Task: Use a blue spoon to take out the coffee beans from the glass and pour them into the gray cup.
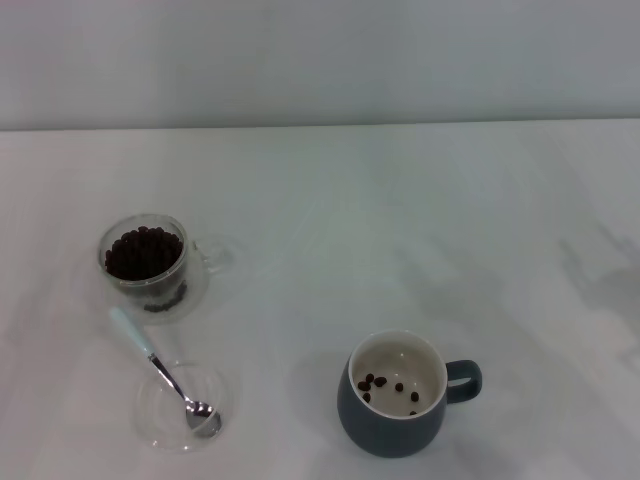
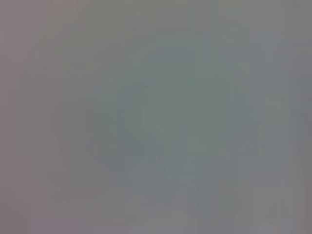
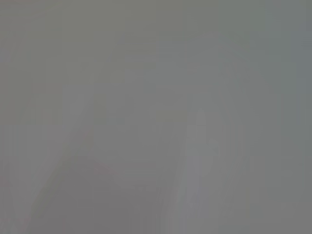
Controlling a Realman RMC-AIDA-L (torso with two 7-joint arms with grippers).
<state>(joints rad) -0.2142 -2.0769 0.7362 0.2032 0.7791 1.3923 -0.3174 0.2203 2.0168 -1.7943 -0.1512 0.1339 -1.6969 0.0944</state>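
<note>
In the head view the glass [image 1: 147,262] stands at the left, full of dark coffee beans [image 1: 143,252]. The blue spoon [image 1: 160,368] lies in front of it, its metal bowl resting in a shallow clear glass dish [image 1: 150,420] and its pale blue handle pointing toward the glass. The gray cup [image 1: 395,394] stands at the front centre-right, handle to the right, with several coffee beans [image 1: 385,388] on its cream inside. Neither gripper shows in any view. Both wrist views show only plain grey.
The white table [image 1: 420,230] reaches to a pale wall at the back. Nothing else stands on it.
</note>
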